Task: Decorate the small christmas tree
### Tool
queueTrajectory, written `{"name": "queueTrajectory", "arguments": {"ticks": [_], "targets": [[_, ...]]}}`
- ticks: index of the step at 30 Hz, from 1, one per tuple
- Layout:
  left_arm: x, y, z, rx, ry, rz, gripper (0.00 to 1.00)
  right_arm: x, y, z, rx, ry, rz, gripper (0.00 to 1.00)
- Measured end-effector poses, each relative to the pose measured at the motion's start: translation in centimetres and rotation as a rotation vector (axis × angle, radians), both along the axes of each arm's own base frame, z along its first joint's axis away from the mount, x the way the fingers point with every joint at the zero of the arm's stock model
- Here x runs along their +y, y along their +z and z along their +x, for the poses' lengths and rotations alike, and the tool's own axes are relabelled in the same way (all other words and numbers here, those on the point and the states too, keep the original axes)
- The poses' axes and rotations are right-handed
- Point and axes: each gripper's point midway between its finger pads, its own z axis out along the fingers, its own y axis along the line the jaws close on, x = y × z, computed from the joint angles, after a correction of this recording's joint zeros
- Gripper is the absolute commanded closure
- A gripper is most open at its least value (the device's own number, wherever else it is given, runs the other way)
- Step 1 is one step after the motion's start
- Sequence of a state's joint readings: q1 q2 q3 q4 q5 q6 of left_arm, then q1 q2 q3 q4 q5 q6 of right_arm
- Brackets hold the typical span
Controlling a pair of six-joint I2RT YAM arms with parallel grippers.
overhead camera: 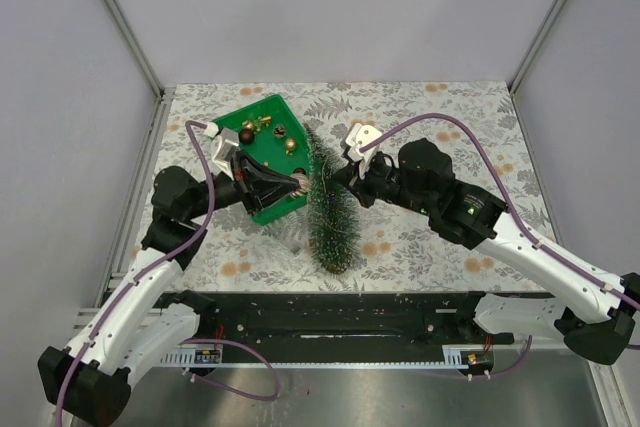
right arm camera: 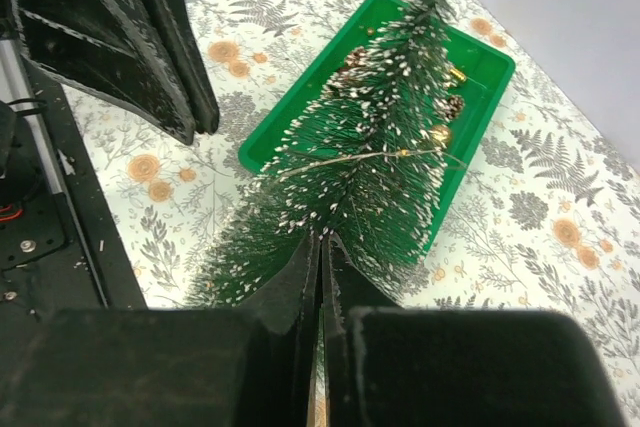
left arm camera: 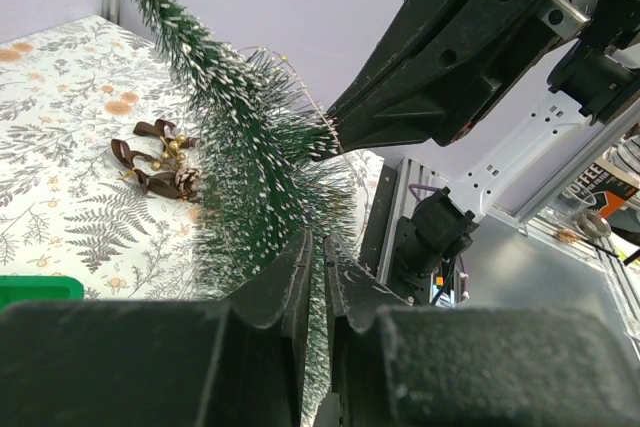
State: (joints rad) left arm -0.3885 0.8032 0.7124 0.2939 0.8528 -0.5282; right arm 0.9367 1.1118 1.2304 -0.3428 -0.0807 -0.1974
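Observation:
The small christmas tree (overhead camera: 332,212) (left arm camera: 250,147) (right arm camera: 370,147) stands mid-table between both arms, dark green with frosted bristles. A thin wire garland (left arm camera: 295,77) (right arm camera: 350,159) with small gold beads lies across its branches. My left gripper (overhead camera: 300,185) (left arm camera: 318,247) is at the tree's left side, its jaws almost together with only a slit, and bristles show through it. My right gripper (overhead camera: 342,175) (right arm camera: 322,242) is pressed into the bristles from the right, jaws shut. The frames do not show whether either one pinches the wire.
A green tray (overhead camera: 262,112) (right arm camera: 262,142) with pinecones and gold and dark balls sits behind the tree on the left. A brown ribbon ornament (left arm camera: 160,162) lies on the floral tablecloth beyond the tree. Frame posts and grey walls enclose the table.

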Motion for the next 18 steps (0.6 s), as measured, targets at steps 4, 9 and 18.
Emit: {"name": "queueTrajectory", "arguments": {"ticks": [4, 9, 18], "targets": [[0.4, 0.3, 0.2, -0.010, 0.019, -0.004, 0.87, -0.4, 0.0, 0.5, -0.031, -0.019, -0.021, 1.00], [1.0, 0.6, 0.2, -0.024, 0.041, -0.008, 0.87, -1.0, 0.0, 1.4, -0.075, -0.058, -0.051, 1.00], [1.6, 1.3, 0.7, -0.043, 0.080, -0.009, 0.87, -2.4, 0.7, 3.5, -0.132, -0.141, -0.064, 1.00]]}}
